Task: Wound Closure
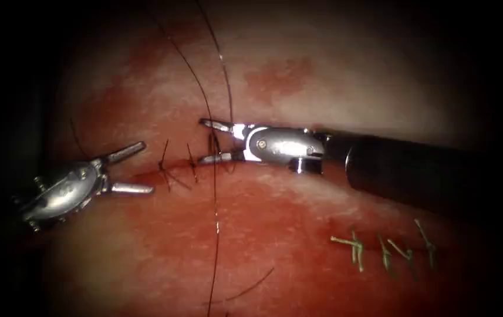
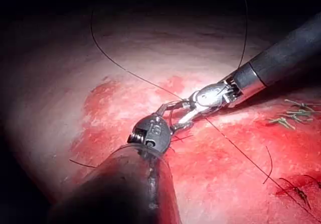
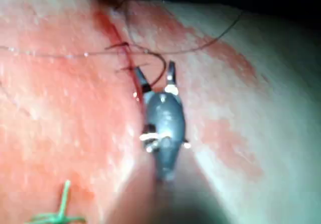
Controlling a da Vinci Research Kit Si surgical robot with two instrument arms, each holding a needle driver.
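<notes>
Left gripper [image 1: 137, 167] spread, holding nothing, at the cut's [image 1: 175, 171] left end. Right gripper [image 1: 215, 141] spread astride loose thread [image 1: 216, 217] over the cut, pinching none. Needle at the right gripper's open jaws. Risk: slack thread could snag a jaw and strain the stitches [image 1: 178, 167].

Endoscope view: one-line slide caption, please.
Left tool and right tool open-jawed, holding nothing, flanking dark stitches on the cut; thread crosses the tissue.
</notes>
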